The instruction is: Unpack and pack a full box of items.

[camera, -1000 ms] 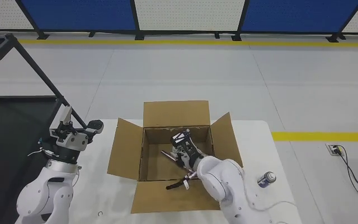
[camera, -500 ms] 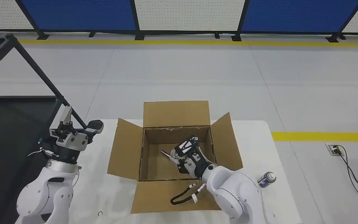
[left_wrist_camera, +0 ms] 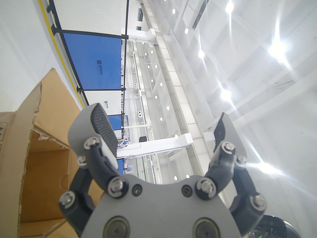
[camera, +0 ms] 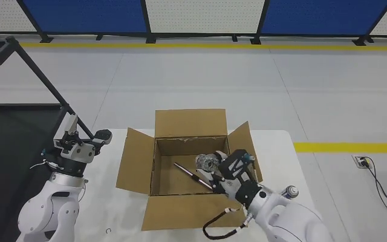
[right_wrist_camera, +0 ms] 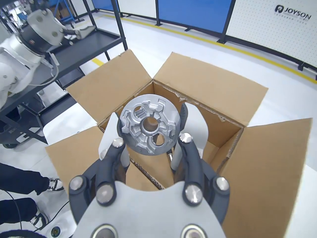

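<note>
My right hand (right_wrist_camera: pixel 150 117) is clamped on the metal hub (right_wrist_camera: pixel 148 130) over the box (right_wrist_camera: pixel 210 80), so I'd lift clear of the flaps (right_wrist_camera: pixel 272 159) before swinging to the worktop (camera: pixel 277 151).

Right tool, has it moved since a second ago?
Yes. The right tool, gripping the metal disc, has drawn back from mid-box toward the cardboard box's right flap.

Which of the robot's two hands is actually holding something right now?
The right hand, shut on the round silver metal part over the open cardboard box. The left hand is open and empty, off to the box's side.
</note>
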